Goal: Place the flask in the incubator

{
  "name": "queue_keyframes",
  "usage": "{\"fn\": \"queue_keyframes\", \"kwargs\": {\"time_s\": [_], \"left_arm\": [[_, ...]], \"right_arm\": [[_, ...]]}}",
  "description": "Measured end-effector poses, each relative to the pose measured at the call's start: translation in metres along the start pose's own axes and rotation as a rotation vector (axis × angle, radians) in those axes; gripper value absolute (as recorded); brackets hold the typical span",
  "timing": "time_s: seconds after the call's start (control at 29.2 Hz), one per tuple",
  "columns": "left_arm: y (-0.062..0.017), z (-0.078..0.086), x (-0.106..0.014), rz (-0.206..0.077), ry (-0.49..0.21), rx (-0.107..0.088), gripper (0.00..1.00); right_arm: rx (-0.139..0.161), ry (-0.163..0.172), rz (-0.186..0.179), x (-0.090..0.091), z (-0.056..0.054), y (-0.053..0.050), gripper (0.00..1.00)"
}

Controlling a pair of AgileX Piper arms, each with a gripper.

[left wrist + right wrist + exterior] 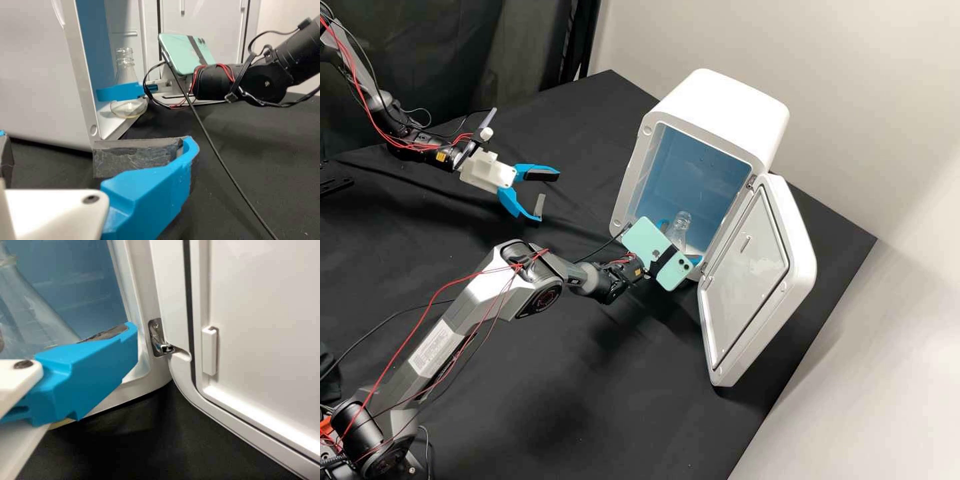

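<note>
The clear glass flask stands upright just inside the white incubator, on its blue-lined floor near the front opening. My right gripper reaches into the opening and is shut on the flask; in the left wrist view one blue finger crosses the flask low on its cone. The right wrist view has a blue finger against the glass. My left gripper hangs open and holding nothing above the bench, well to the left of the incubator.
The incubator door stands swung wide open to the right, its hinge close to my right finger. A mint-green phone is strapped on the right wrist. Red cables run along both arms. A white wall stands behind the bench's right edge.
</note>
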Motion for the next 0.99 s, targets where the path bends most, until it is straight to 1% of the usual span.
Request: {"fn": "queue_keyframes", "kwargs": {"time_s": [0.55, 0.79, 0.82, 0.86, 0.99], "left_arm": [[0.0005, 0.0, 0.0, 0.002, 0.0, 0.0, 1.0], [0.0005, 0.0, 0.0, 0.002, 0.0, 0.0, 1.0], [0.0005, 0.0, 0.0, 0.002, 0.0, 0.0, 1.0], [0.0012, 0.0, 0.0, 0.003, -0.001, 0.001, 1.0], [0.004, 0.001, -0.001, 0.013, -0.003, 0.003, 1.0]], "right_arm": [[0.0, -0.005, -0.004, -0.001, 0.001, -0.001, 1.0], [0.001, -0.025, -0.019, -0.005, 0.009, -0.007, 1.0], [-0.001, -0.025, -0.02, -0.006, 0.01, -0.008, 1.0], [0.0, -0.019, -0.016, -0.007, 0.011, -0.009, 1.0], [0.001, -0.025, -0.019, -0.011, 0.015, -0.011, 1.0]]}}
